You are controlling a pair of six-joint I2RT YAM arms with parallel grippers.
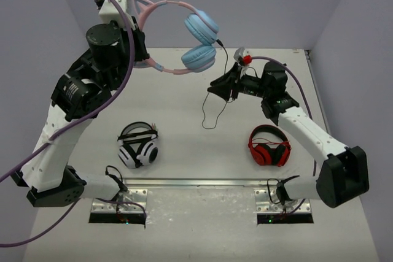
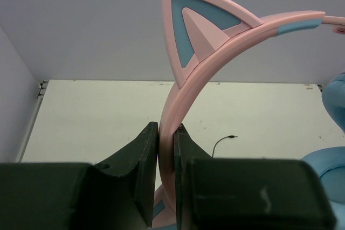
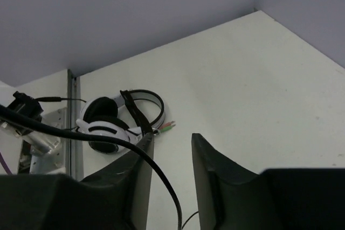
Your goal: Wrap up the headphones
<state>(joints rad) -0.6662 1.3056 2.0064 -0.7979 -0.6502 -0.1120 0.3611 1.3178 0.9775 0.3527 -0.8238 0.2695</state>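
Risk: left fingers point(image 2: 148, 157) clenched on the headphones point(image 1: 201, 27) aloft, right fingers point(image 3: 207, 160) released astride slack cable point(image 3: 161, 176), which may slide out before they close.

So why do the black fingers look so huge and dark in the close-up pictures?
Left wrist: the left gripper sits right by the lens, so it fills the bottom edge, dark and slightly soft, while the cat ear on the headphones looks crisp. Right wrist: the right gripper looms equally big and shadowy. Top external: even light, faint shadows, no glare.
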